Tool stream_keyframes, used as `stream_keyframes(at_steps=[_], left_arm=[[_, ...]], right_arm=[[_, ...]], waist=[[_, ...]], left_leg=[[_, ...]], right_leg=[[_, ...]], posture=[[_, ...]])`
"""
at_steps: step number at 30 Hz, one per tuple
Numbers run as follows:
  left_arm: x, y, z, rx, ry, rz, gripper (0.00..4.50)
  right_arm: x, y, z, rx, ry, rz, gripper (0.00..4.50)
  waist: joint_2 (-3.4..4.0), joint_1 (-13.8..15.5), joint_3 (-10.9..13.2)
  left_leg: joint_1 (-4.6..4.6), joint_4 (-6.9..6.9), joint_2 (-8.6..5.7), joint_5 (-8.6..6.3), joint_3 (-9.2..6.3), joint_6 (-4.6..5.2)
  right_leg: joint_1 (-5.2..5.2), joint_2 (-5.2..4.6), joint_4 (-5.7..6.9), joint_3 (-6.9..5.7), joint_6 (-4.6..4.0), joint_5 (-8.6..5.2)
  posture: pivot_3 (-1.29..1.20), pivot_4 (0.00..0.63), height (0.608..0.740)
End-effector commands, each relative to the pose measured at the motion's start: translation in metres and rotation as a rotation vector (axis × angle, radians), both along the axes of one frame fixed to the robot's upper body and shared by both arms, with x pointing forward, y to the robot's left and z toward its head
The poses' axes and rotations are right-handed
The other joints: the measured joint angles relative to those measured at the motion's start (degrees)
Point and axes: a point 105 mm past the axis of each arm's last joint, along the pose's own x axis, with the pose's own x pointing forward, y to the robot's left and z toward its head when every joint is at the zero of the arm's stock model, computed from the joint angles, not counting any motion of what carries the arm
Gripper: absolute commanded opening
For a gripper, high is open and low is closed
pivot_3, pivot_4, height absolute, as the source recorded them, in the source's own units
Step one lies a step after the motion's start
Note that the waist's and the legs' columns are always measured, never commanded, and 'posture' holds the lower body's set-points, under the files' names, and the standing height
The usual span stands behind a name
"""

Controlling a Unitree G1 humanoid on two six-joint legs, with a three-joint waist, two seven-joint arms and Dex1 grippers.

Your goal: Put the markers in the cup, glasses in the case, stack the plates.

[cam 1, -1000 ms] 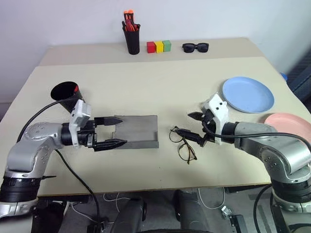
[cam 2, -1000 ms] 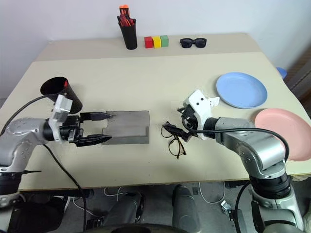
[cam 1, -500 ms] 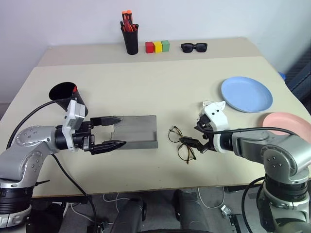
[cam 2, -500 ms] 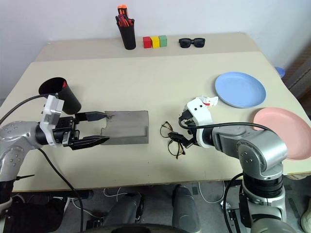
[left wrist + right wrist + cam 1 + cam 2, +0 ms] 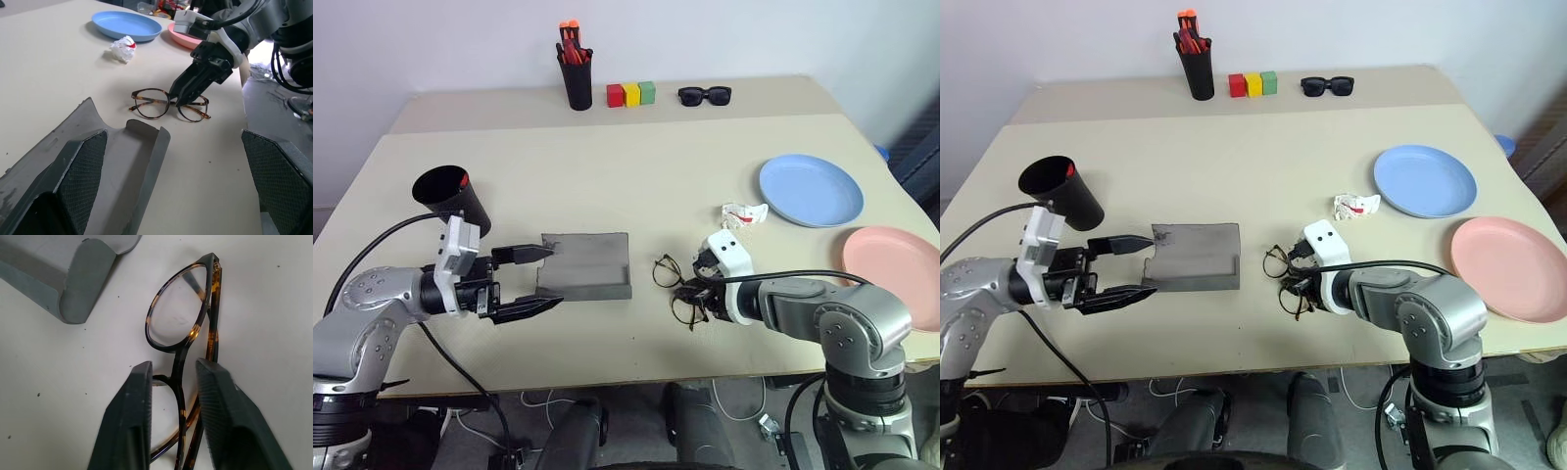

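Note:
The glasses (image 5: 176,323) lie folded on the table just right of the grey case (image 5: 587,264), which lies open. My right gripper (image 5: 690,291) points down onto them, its fingers still closing on the glasses at the bridge. At the case's left end my left gripper (image 5: 553,276) hangs open and level, one finger on either side of the flap and holding nothing. The black cup (image 5: 450,196) stands at the left with a red marker (image 5: 463,179) showing inside. The blue plate (image 5: 811,189) and the pink plate (image 5: 891,259) sit apart at the right.
A crumpled white paper (image 5: 744,212) lies between the glasses and the blue plate. Along the back stand a black pen holder (image 5: 576,73), three coloured blocks (image 5: 631,94) and black sunglasses (image 5: 705,95). The pink plate is near the table's right edge.
My right gripper has sunk onto the glasses and is closing its fingers around the bridge. The white paper it hid now shows. The left gripper has stayed open at the case.

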Motion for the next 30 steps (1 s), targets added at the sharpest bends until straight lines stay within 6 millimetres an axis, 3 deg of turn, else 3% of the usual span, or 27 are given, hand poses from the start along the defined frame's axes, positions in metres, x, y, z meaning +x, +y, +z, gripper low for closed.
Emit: stream_keyframes(at_steps=[1,6,12,17,23,30], left_arm=[[0.000,0.008,0.006,0.016,-0.049,0.016,4.50],[0.000,0.010,0.003,0.020,-0.052,0.021,4.50],[0.001,0.012,0.000,0.025,-0.045,0.033,4.50],[-0.003,0.017,-0.001,0.018,-0.019,0.057,4.50],[-0.013,0.027,-0.001,0.000,0.039,0.089,4.50],[-0.025,0.033,0.002,-0.004,0.067,0.117,4.50]], right_arm=[[0.000,0.003,0.005,-0.001,-0.021,0.015,1.66],[-0.002,0.005,0.005,-0.005,-0.019,0.032,0.07],[0.007,0.002,0.016,-0.077,-0.100,0.064,0.07],[0.034,0.013,0.050,-0.091,-0.290,0.143,0.07],[0.049,0.064,0.100,0.123,-0.439,0.337,0.07],[0.038,0.124,0.106,0.256,-0.525,0.578,0.07]], waist=[[0.00,0.0,0.0],[0.00,0.0,0.0],[-0.01,0.0,0.0],[0.02,-0.4,0.0],[0.03,-0.5,0.0],[0.03,-0.3,0.0]], left_leg=[[0.00,-0.01,0.00,0.00,0.00,0.00],[0.03,-0.05,0.01,0.00,0.00,0.00],[0.06,-0.04,0.02,0.00,0.00,0.00],[0.04,-0.06,0.03,0.00,0.04,0.00],[0.03,-0.24,0.14,-0.01,0.07,0.02],[-0.04,-0.25,0.17,-0.04,0.04,0.04]], right_leg=[[0.00,0.00,0.00,0.00,0.00,0.00],[0.01,0.00,-0.03,0.00,0.00,0.00],[0.08,0.02,-0.10,-0.01,0.01,0.00],[0.07,0.03,-0.19,-0.01,0.02,0.00],[-0.02,0.23,-0.32,-0.01,-0.09,0.07],[-0.02,0.22,-0.47,-0.01,-0.11,0.09]], posture=[[0.00,0.150,0.740],[0.00,0.150,0.740],[0.00,0.150,0.740],[0.00,0.150,0.740],[0.00,0.150,0.740],[0.00,0.150,0.740]])
